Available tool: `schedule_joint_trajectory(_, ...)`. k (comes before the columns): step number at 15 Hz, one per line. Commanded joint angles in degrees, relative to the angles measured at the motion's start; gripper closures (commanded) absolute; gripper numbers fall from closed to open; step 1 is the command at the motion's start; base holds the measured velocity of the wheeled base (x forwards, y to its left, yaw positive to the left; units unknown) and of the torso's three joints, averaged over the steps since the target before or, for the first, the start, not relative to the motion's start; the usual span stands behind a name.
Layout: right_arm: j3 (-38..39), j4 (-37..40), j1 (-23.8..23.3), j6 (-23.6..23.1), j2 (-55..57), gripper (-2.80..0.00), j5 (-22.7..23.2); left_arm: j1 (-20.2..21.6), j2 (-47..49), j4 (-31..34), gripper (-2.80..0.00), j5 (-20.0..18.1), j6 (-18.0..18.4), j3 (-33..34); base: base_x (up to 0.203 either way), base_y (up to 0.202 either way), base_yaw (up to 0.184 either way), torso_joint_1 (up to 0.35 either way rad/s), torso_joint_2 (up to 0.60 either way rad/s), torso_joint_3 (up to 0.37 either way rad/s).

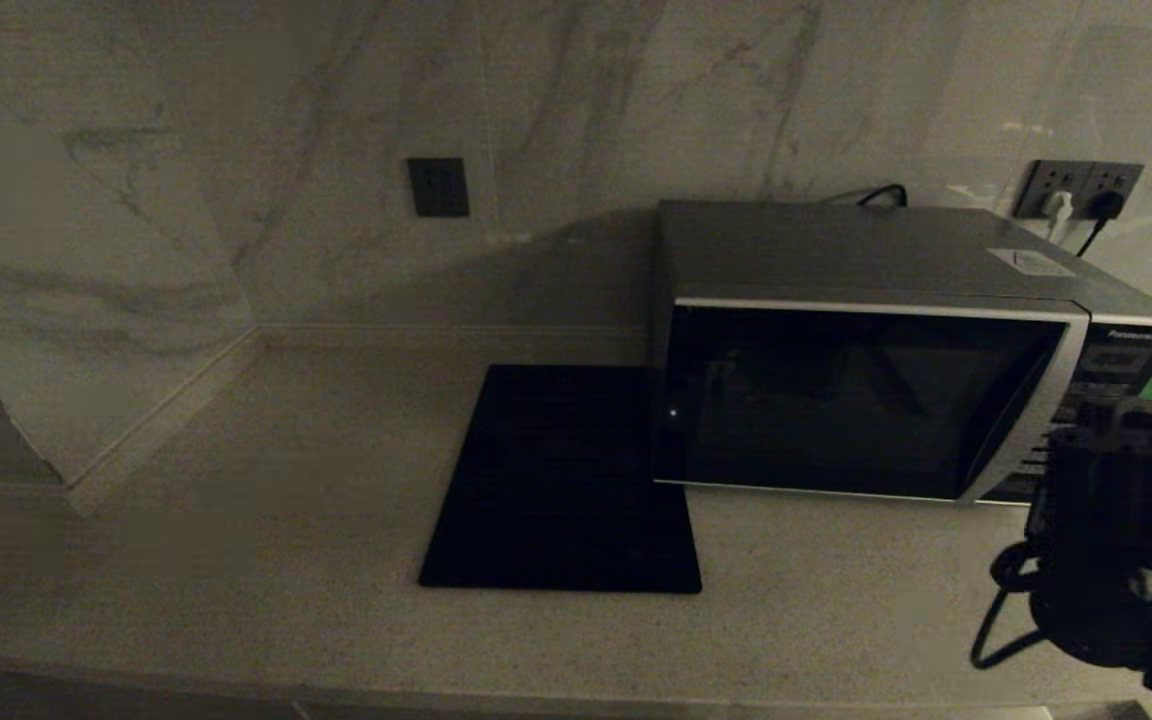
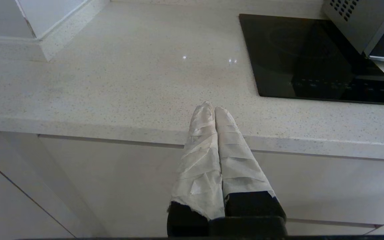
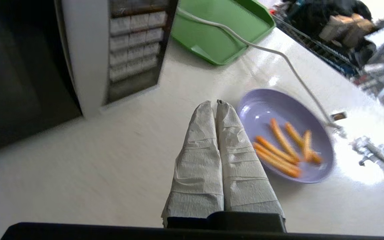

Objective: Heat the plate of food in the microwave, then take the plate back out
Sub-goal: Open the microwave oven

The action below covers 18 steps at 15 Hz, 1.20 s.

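A dim kitchen counter, with the microwave (image 1: 866,390) standing door shut against the marble wall and a flat black slab (image 1: 561,480) just beside its hinge side. The right gripper (image 3: 216,104), its tape-wrapped fingers pressed together and holding nothing, hangs above the counter in front of the microwave's button panel (image 3: 133,40). The plate of food (image 3: 283,133), a lilac dish with a few orange sticks, sits on the counter beyond the panel end of the microwave, close beside the gripper's tips and on the side away from the door; a green tray (image 3: 218,30) lies farther back past the same end, and a white cable (image 3: 278,60) runs from the tray past the plate's rim. The left gripper (image 2: 212,107), likewise closed and empty, is parked at the counter's front edge, well away from the microwave, beyond the slab. The right arm is plainly the nearer to both door and plate.
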Motion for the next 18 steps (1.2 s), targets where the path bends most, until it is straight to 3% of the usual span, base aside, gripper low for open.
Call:
schedule_joint_trajectory(1,4.55,-0.45,0.03,-3.81,-8.29,0.00,2.96,0.02,0.08,0.00,0.00,0.00,-0.05,0.00,0.000,0.000,0.000,0.000,0.00,0.000)
schedule_joint_trajectory(6,-0.01,-0.58,4.03,-2.99,-4.23,0.00,2.58,-0.04,0.08,-0.03,0.00,0.04,-0.05,0.00,0.000,0.000,0.000,0.000,0.00,0.000)
schedule_joint_trajectory(10,-7.63,-0.58,4.75,0.90,1.22,0.00,-3.43,0.02,0.00,0.00,0.00,-0.02,-0.05,0.00,0.000,0.000,0.000,0.000,0.00,0.000)
schedule_joint_trajectory(12,-11.34,-0.46,4.81,4.27,3.40,0.00,-8.60,-0.07,0.00,-0.05,0.00,0.04,-0.05,0.00,0.000,0.000,0.000,0.000,0.00,0.000)
schedule_joint_trajectory(18,-9.92,-0.40,4.86,5.46,5.20,0.00,-9.14,-0.01,0.01,0.00,0.00,0.04,-0.05,0.00,0.000,0.000,0.000,0.000,0.00,0.000)
